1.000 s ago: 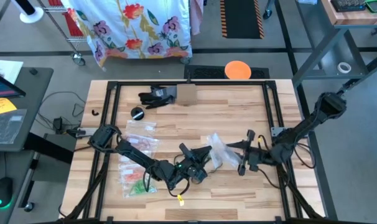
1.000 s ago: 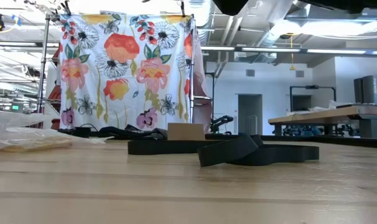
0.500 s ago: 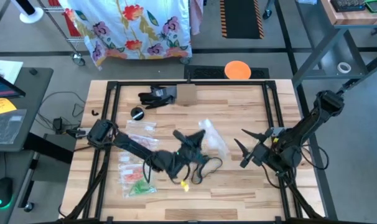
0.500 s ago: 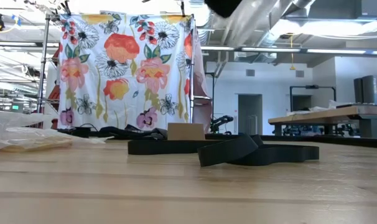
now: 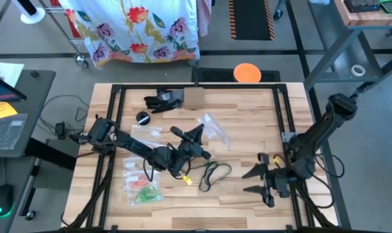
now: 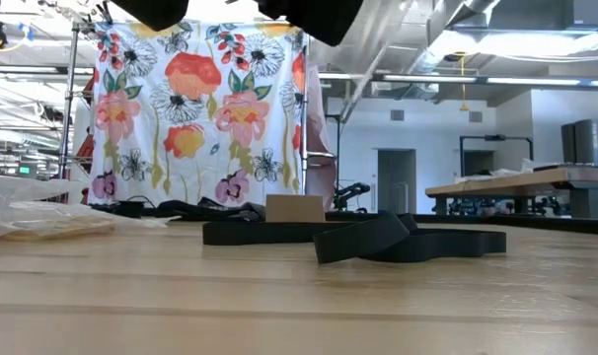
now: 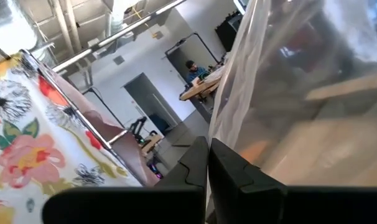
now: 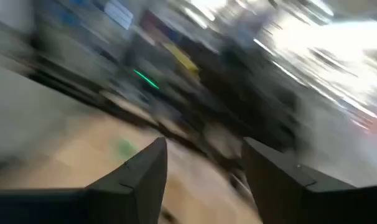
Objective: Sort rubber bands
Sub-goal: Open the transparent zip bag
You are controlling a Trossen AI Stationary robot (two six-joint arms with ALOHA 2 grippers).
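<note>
My left gripper [image 5: 197, 137] is over the middle of the table, shut on a clear plastic bag [image 5: 213, 128], which also shows in the left wrist view [image 7: 300, 93]. Dark rubber bands [image 5: 213, 173] lie loose on the wood just nearer than it, and appear as black loops in the low view [image 6: 408, 242]. A small yellow tag hangs from my left arm beside them. My right gripper [image 5: 250, 182] hovers open at the near right, with nothing between its fingers [image 8: 145, 177]. Clear bags [image 5: 143, 189] with green and red bands lie flat at the near left. My left gripper pinches an edge of the clear bag [image 7: 223, 134] between its two shut fingers [image 7: 207, 168]. The fingers come roughly level from the table's left. The bag is lifted clear of the table and stands out beyond the fingertips toward the far right, crumpled and slack.
A cardboard box [image 5: 193, 97], black gloves [image 5: 162, 99] and a small black round thing [image 5: 142, 118] sit near the far edge. More flat clear bags [image 5: 147, 147] lie at the left. The black frame [image 5: 283, 123] runs around the tabletop.
My right gripper has opened, left the clear bag and drawn back toward the near right corner. My left gripper has carried the bag toward the far side, rolling as it went. Dark rubber bands now lie uncovered where the bag was.
</note>
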